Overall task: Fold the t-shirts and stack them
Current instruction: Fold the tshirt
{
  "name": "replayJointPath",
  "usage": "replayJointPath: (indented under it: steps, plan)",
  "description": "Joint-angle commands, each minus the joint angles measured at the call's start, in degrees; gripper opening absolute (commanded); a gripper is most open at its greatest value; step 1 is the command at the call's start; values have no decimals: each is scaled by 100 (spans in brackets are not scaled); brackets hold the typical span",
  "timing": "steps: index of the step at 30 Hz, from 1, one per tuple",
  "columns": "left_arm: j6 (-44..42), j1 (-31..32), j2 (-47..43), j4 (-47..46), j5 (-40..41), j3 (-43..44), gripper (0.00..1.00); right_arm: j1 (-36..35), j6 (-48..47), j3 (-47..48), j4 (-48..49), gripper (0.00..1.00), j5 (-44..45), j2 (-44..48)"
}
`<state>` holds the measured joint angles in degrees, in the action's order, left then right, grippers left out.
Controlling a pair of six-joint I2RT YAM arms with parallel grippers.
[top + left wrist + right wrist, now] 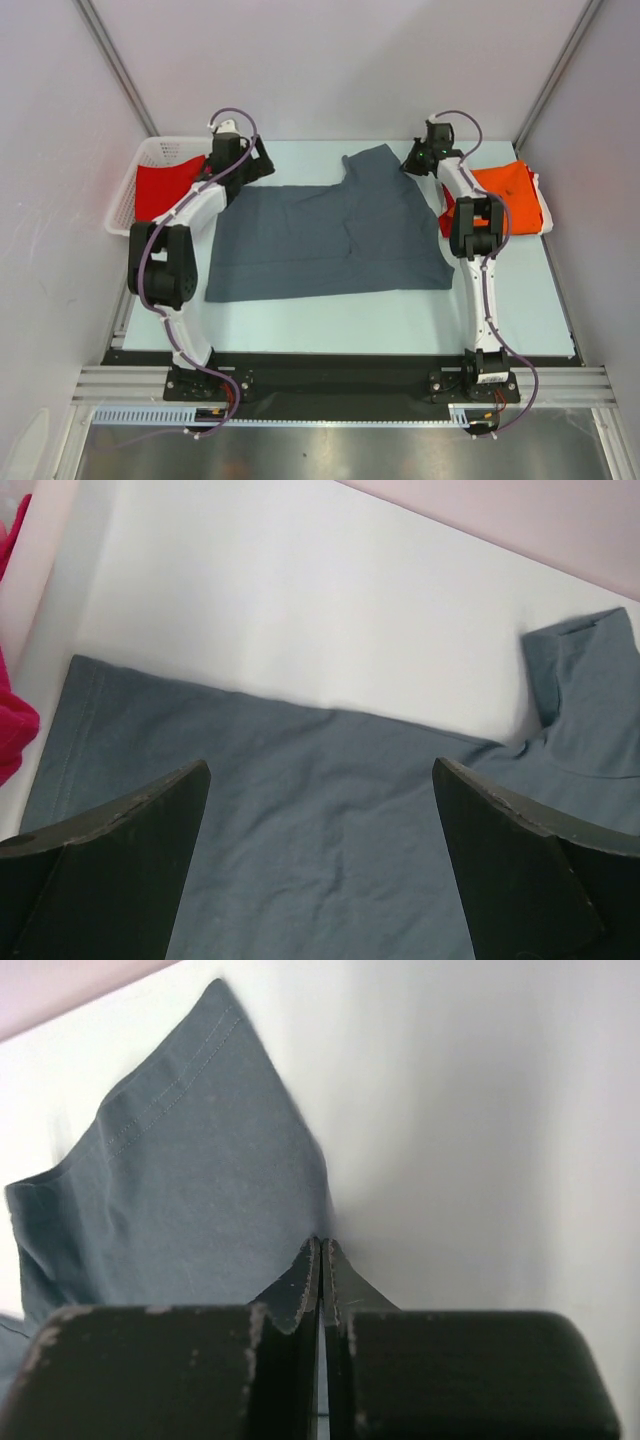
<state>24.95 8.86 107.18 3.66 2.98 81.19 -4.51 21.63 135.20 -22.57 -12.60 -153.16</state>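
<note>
T-shirt position: the dark slate-grey t-shirt [330, 235] lies spread flat at the centre of the table [300, 320], with one sleeve pointing toward the far edge. The orange t-shirt [510, 190] rests at the right side of the table, beside the right arm. The red t-shirt [165, 188] sits inside the white basket [150, 150] at the far left.

Left gripper [250, 165]: located over the far-left corner of the dark slate-grey t-shirt. In the left wrist view its fingers [120, 860] are spread wide, with nothing between them.

Right gripper [412, 160]: located at the right edge of the sleeve. In the right wrist view its fingers [300, 1290] are pressed together at the sleeve border. Whether fabric is caught between them cannot be determined.
</note>
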Motion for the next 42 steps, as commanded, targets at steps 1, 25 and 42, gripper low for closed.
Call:
replayJointPath:
  steps: [1,25,42]
  plan:
    - [-69,1,-154,-348,123,-86,100,319,78,-327,-46,0,83,313]
    - [211,-25,2773,2103,1767,3612,88,601,254,-1267,675,0,-621,770]
    - [1249,-816,3784,2947,1459,4634,100,759,500,-1777,1149,0,-1060,1104]
